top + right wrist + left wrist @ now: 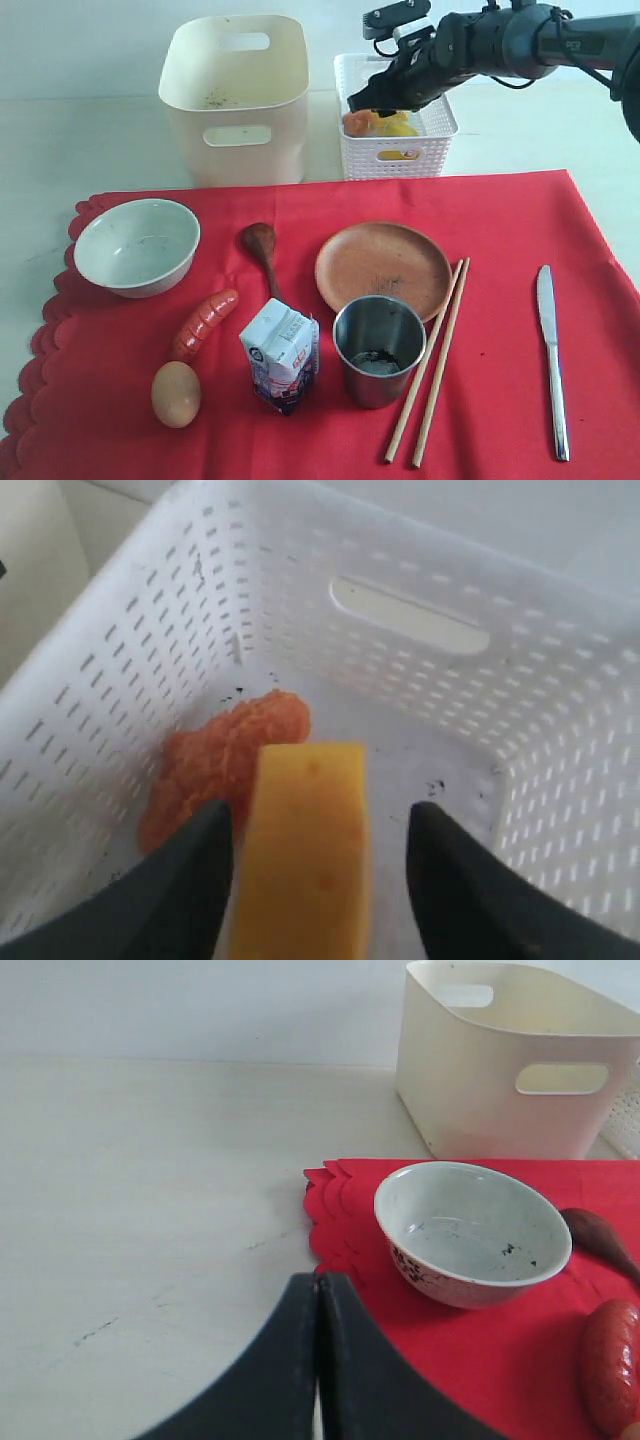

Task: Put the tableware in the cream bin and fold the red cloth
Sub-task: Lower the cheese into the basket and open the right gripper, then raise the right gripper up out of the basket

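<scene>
The red cloth [500,230] lies flat and carries a pale bowl [137,245], a dark wooden spoon [262,250], a brown plate [383,268], a steel cup [378,348], chopsticks [435,365] and a table knife [550,350]. The cream bin [235,120] stands behind the cloth. My right gripper [320,820] is open over the white basket, and a yellow cheese block [305,870] lies loose between its fingers. My left gripper [320,1282] is shut and holds nothing. It hovers well short of the bowl [470,1230].
A white lattice basket [395,150] beside the cream bin [510,1100] holds orange food [220,760] and the cheese. A sausage [205,322], an egg [176,393] and a milk carton [283,355] lie on the cloth among the tableware. Bare pale table lies left of the cloth.
</scene>
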{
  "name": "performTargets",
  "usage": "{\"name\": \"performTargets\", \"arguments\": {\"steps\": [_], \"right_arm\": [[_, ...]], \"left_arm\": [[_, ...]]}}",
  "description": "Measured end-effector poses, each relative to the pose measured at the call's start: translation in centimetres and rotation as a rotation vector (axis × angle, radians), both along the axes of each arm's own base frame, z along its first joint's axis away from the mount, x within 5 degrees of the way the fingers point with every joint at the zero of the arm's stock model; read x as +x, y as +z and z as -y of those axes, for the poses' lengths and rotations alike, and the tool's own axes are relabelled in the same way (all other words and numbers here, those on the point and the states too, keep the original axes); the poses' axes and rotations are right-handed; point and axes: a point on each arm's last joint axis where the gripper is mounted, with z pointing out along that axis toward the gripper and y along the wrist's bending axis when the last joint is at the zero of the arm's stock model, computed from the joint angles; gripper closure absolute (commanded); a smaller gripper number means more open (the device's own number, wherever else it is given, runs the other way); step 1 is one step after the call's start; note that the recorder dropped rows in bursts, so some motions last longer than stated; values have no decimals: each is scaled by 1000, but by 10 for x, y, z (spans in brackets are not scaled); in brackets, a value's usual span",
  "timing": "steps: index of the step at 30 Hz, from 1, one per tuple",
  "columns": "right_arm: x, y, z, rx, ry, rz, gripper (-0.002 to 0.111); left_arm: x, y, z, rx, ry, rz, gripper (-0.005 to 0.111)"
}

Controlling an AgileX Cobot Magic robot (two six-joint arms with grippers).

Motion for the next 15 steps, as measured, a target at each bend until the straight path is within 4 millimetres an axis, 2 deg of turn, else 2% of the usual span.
{"name": "performTargets", "arguments": {"steps": [3,10,15], "right_arm": [[0,18,0,2,4,32,39],[-9,67,2,12,7,69,39],[-18,90,5,6,11,42,39]], "left_arm": [[0,0,0,0,0,0,107],[0,0,0,0,0,0,107],[0,0,0,0,0,0,107]]}}
